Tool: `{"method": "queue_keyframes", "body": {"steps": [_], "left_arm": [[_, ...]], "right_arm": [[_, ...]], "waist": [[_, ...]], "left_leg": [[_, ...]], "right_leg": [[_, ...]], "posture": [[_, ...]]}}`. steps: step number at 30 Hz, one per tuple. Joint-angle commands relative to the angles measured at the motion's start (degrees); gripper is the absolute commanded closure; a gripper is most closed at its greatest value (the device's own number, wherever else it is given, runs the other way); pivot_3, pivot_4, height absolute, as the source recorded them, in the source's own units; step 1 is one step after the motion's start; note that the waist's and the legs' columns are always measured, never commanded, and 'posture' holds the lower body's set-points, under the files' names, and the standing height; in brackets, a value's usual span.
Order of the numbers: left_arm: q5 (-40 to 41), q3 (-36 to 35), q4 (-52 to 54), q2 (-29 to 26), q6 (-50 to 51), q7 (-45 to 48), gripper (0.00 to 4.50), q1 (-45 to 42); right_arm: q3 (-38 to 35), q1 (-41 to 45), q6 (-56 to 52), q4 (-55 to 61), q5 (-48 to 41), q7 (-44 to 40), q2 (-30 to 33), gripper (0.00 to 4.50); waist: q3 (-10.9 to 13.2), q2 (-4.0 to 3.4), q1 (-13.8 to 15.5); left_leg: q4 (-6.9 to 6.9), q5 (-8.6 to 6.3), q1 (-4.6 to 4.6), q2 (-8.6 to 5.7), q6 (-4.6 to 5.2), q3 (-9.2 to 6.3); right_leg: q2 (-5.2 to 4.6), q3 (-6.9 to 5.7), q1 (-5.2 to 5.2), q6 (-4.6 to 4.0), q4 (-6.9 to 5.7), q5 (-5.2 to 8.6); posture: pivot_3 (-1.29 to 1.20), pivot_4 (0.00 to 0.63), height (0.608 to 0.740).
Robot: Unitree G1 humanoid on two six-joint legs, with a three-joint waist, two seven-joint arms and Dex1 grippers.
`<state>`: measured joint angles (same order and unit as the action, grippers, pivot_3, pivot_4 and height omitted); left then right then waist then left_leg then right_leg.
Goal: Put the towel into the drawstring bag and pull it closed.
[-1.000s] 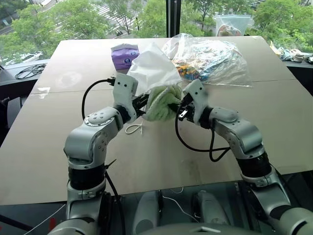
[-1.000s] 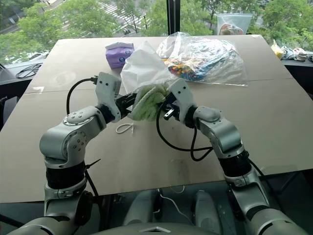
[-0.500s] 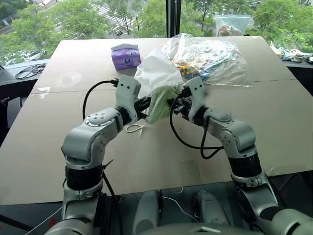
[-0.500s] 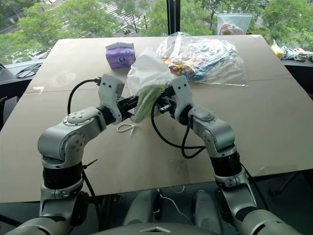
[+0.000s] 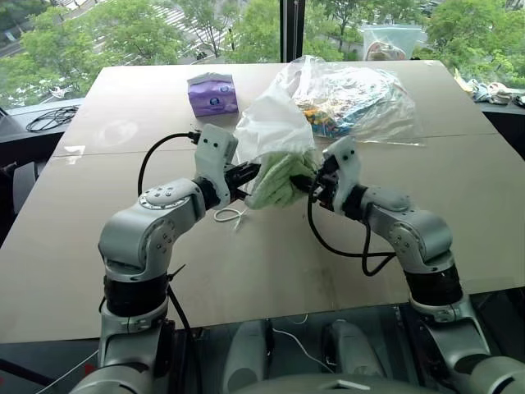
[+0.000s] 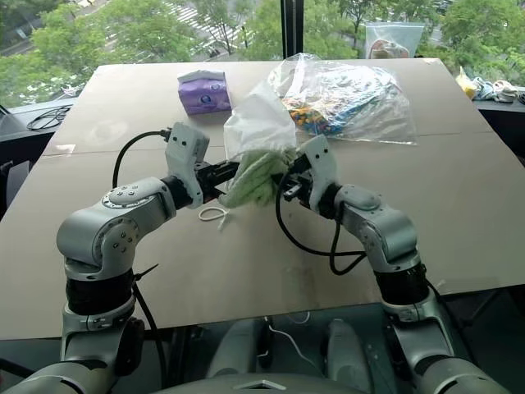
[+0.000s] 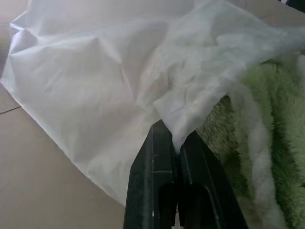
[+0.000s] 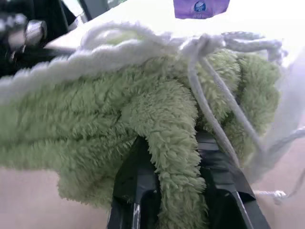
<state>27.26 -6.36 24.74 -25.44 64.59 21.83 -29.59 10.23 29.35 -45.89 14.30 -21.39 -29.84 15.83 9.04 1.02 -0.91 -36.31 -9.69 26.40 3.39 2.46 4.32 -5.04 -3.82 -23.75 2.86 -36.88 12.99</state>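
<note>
Both grippers work above the table's (image 5: 123, 246) middle. Right gripper (image 5: 316, 182) is clamped on the towel's (image 5: 277, 179) near fold; left gripper (image 5: 250, 172) is pinched tight on the drawstring bag's (image 5: 275, 123) rim. Towel looks partly inside. Judgement: hold the mouth taut, push the towel deeper toward the far edge, keeping cords (image 8: 209, 102) clear.

Light-green fluffy towel (image 5: 279, 179) partly inside thin white drawstring bag (image 5: 271, 123), both held above table.
</note>
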Motion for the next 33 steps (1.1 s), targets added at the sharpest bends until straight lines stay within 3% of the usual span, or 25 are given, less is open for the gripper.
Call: {"method": "queue_keyframes", "body": {"steps": [1,5,15,33], "left_arm": [[1.0,-0.2,2.0,-0.6,-1.1,0.6,4.5,-0.7],[1.0,-0.1,1.9,-0.9,-1.3,0.7,4.5,-0.8],[0.0,1.3,0.6,-1.1,-2.9,0.7,4.5,-1.5],[0.3,1.5,0.1,-0.8,-4.9,0.8,4.5,-0.8]], "right_arm": [[-1.5,0.9,6.3,-1.7,2.4,-2.3,3.2,4.33],[-3.5,1.0,10.4,-3.1,1.8,-5.0,5.8,4.33],[-0.2,-1.9,13.1,2.3,-1.8,-14.2,8.4,4.33],[-0.5,-2.7,17.1,0.7,2.4,-15.8,11.1,4.33]], "waist": [[0.0,-0.01,-0.1],[0.0,0.0,0.2],[0.0,0.01,0.4],[0.0,0.01,0.6]], "left_leg": [[0.0,0.0,-0.01,0.0,0.0,0.0],[0.0,0.0,-0.01,0.0,0.0,-0.01],[0.0,0.0,0.0,0.0,0.0,-0.02],[-0.01,0.01,0.0,0.0,0.0,-0.02]], "right_leg": [[0.01,0.0,0.0,-0.1,-0.01,0.06],[0.02,0.0,0.01,-0.09,-0.01,0.05],[0.02,-0.01,0.02,0.04,-0.01,-0.02],[0.02,-0.01,0.02,0.05,-0.01,-0.03]], "posture": [[0.0,0.15,0.74],[0.0,0.15,0.74],[0.0,0.15,0.74],[0.0,0.15,0.74]]}}
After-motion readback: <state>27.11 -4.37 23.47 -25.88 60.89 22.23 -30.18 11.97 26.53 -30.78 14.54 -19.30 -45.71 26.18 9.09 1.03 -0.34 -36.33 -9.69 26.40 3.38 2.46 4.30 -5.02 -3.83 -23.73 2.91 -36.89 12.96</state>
